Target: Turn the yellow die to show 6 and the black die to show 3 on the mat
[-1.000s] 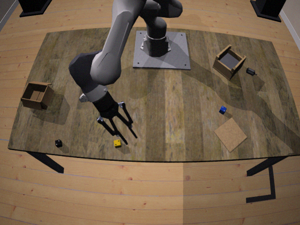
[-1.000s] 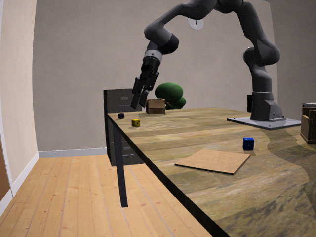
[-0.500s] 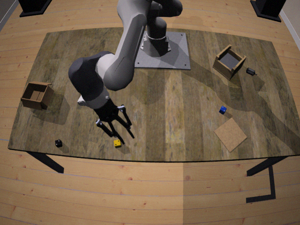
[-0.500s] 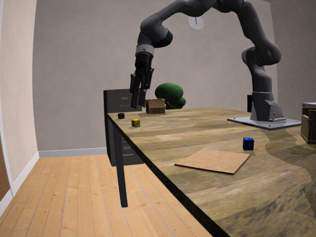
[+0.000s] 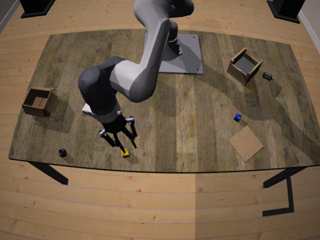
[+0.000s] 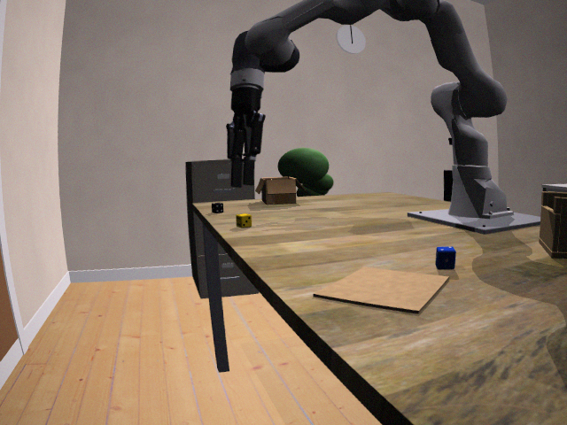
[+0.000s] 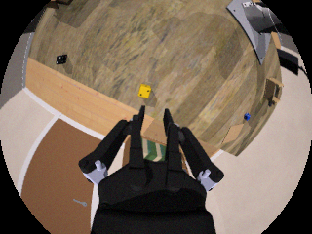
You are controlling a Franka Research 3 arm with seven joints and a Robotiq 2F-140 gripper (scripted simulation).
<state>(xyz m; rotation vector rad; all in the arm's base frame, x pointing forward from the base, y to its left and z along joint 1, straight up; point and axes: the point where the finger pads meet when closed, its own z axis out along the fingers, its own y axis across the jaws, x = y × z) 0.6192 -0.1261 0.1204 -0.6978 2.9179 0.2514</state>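
Our Robotiq gripper [image 5: 130, 149] [image 6: 242, 185] [image 7: 154, 112], jaws parted with 0 objects between, hangs above the yellow die [image 5: 125, 153] [image 6: 244, 220] [image 7: 144, 91].

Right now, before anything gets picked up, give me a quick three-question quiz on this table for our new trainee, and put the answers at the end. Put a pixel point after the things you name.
1. Which die is nearest the mat [image 5: 246, 143] [image 6: 389, 288] [image 7: 234, 133]?
A) the black die
B) the yellow die
C) the blue die [image 5: 237, 117] [image 6: 446, 258] [image 7: 247, 117]

2. True or false: the jaws stand apart above the table [image 5: 155, 155] [image 6: 320, 256] [image 7: 122, 44], with no die between them.

3. Fill in the number: ____ of the three dice are on the mat.

Key: 1. C; 2. true; 3. zero
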